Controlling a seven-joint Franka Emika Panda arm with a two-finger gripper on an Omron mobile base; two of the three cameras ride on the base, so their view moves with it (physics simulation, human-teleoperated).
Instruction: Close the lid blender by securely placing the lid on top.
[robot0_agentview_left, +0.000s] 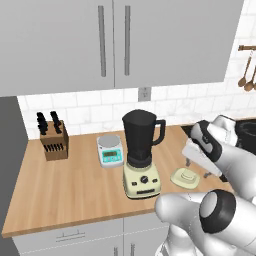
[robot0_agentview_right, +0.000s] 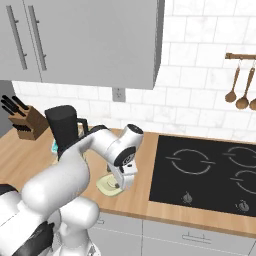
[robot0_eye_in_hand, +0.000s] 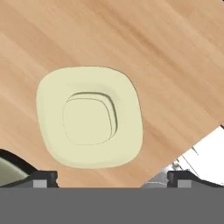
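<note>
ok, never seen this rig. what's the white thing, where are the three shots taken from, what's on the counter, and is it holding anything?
All rendered: a simulated kitchen. The white thing is a robot arm on a driving base. Two cameras ride on the base behind the arm, left and right, showing one scene from two sides; the third sits on the hand and looks down past its tool.

On the wooden counter stand a knife block, a white and teal kitchen scale and the blender, its dark jar open at the top. The pale lid lies flat on the counter beside the blender's base. A black cooktop lies further right.

Nothing is held: the tool hangs open above the lid, fingertips apart.
</note>
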